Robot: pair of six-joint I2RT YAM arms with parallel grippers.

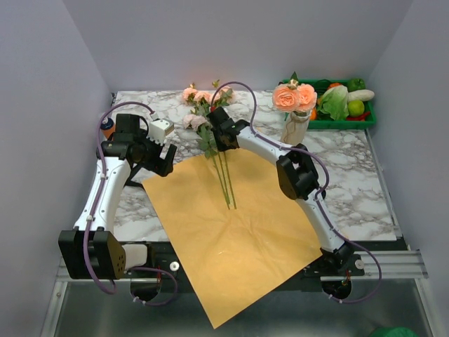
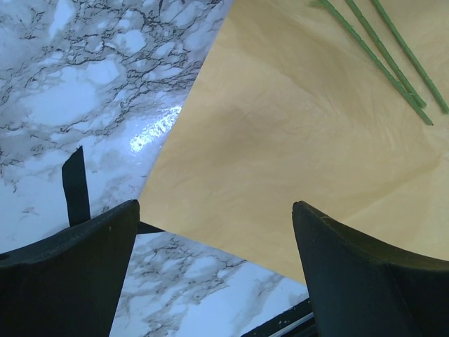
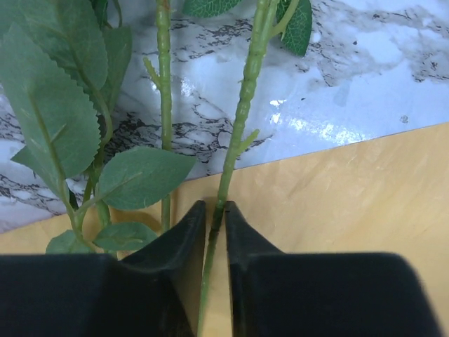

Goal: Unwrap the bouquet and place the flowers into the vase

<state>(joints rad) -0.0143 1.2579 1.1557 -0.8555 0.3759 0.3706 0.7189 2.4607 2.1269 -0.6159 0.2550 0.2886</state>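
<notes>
Closest in, lower middle of the top view, the big orange paper sheet (image 1: 231,239) lies opened out flat on the white marble table (image 1: 351,182), so the unwrapping part looks done to me. A loose strip of black ribbon (image 2: 76,184) sits by its left corner. The left end effector (image 2: 214,210) hangs over that same corner with its jaws spread wide and nothing in them. My guess is it's parked there to keep out of the way, or to pin the sheet if it slides.

A bit further up, mid-frame, the right end effector (image 3: 215,210) is pinched down narrow on one thin green rose stem (image 3: 242,119), right where the paper's edge meets the marble. Makes sense as a grab spot: bare stem just under the leaves. The other long green stems (image 1: 226,179) lie alongside on the paper.

The loose peach-pink artificial roses (image 1: 200,98) lie upper middle on the marble. Right of them the tall cream ceramic vase (image 1: 295,130) stands upright with two peach blooms (image 1: 295,97) in it. I'd call the job partway. The green crate of vegetables (image 1: 365,123) sits upper right, well apart.
</notes>
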